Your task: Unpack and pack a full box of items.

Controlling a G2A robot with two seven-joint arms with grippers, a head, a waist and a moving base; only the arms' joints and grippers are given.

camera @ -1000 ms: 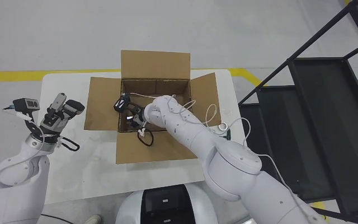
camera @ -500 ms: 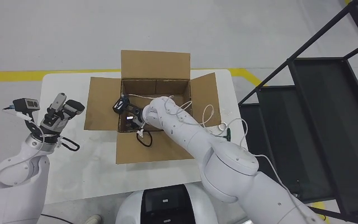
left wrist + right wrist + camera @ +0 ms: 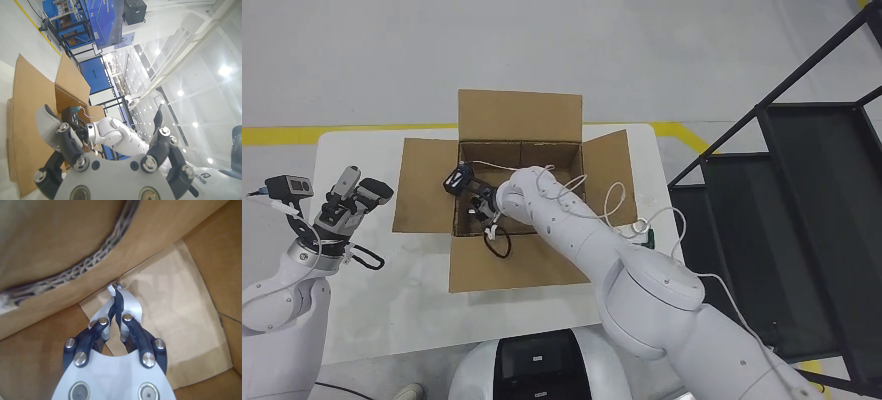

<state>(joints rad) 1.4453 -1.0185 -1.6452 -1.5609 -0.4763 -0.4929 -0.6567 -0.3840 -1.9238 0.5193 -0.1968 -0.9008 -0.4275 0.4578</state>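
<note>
Over the last second the right arm shifts its wrist a little inside the cardboard box [image 3: 520, 112], sliding along the left wall toward the far side, and the elbow behind it swings slightly the same way. The left arm does not move at all.

The right pincer [image 3: 115, 292] is closed, black pads pressed together, with its tips down at the seam where the box floor meets a side wall. A small pale piece [image 3: 114, 287] sits right at those tips. I cannot tell whether it is nipped between them or merely lies on the floor just beyond them. The floor around it is bare brown board. The left pincer [image 3: 101, 114] is wide open and holds nothing, raised over the left end of the worktop [image 3: 362, 300], just outside the box's left flap.

My reading is that the unpacking is close to its end. The arm seems to be fishing along the wall for a last small thing, and the slight shift looks like the start of drawing it out. If the piece is not truly gripped, it may stay wedged in the seam.

As for writing, the box faces in view carry no label or print. Blue panels [image 3: 105, 28] in the hall behind bear white lettering, legible in part, which I leave unread
</note>
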